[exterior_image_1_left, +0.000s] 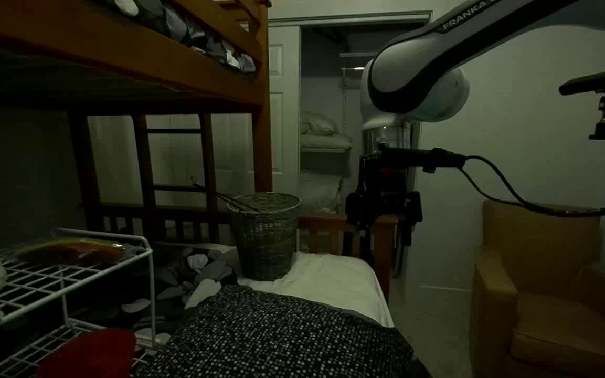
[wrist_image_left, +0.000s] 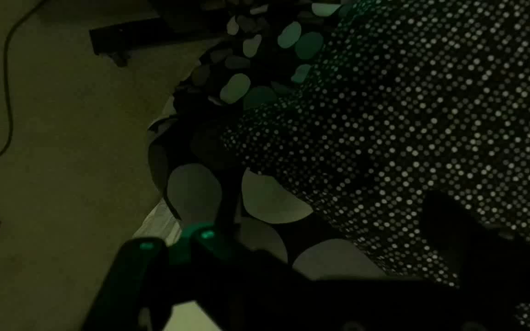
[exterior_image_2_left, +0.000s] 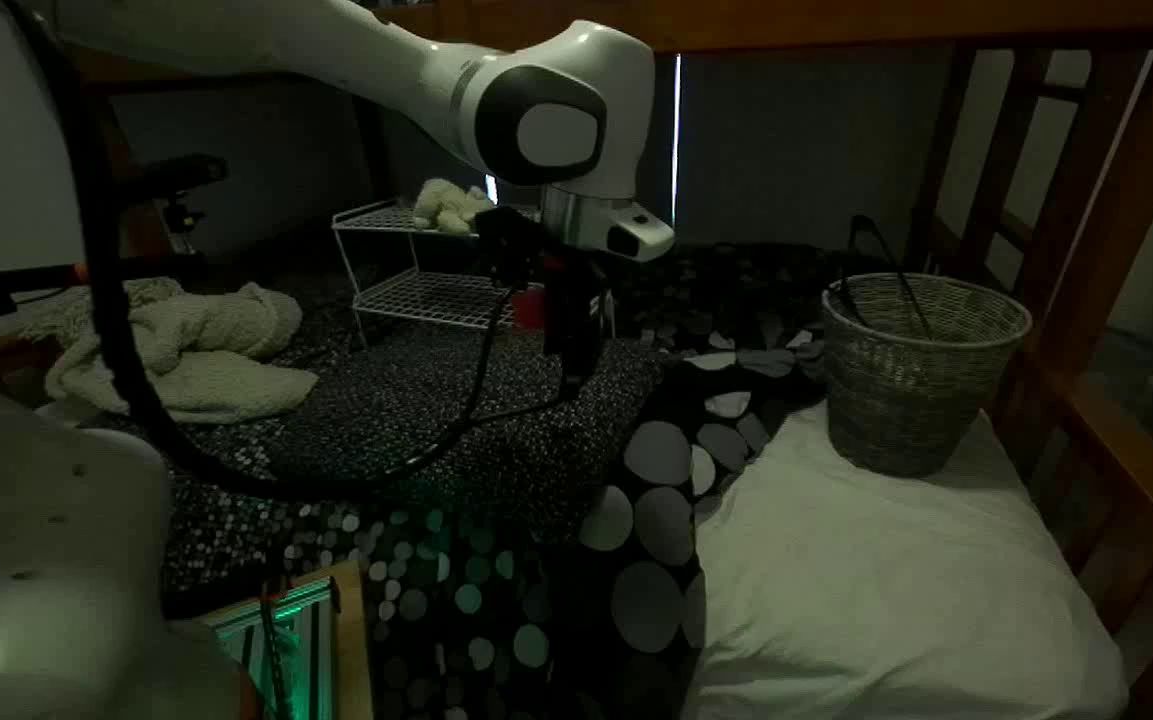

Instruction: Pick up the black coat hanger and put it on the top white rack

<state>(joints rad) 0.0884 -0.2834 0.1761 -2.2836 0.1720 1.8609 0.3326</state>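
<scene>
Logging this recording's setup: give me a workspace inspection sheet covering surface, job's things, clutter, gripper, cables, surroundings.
Surface: dotted black blanket; white pillow under the wicker basket.
Job's things: black coat hanger partly inside the basket, poking above its rim; top white rack holds other items.
Clutter: plush toy and bagged orange item on that rack; red item lower down; cream throw.
Gripper: open, nothing seen in its grasp.
Cables: black cable looping from the arm; thin cable on the floor.
Surroundings: bunk-bed frame, armchair; dim light.

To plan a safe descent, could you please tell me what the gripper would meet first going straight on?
Pointing down, the gripper would probably meet the small-dotted blanket first, or the large-spotted bedspread at its edge; depth is unclear.
</scene>
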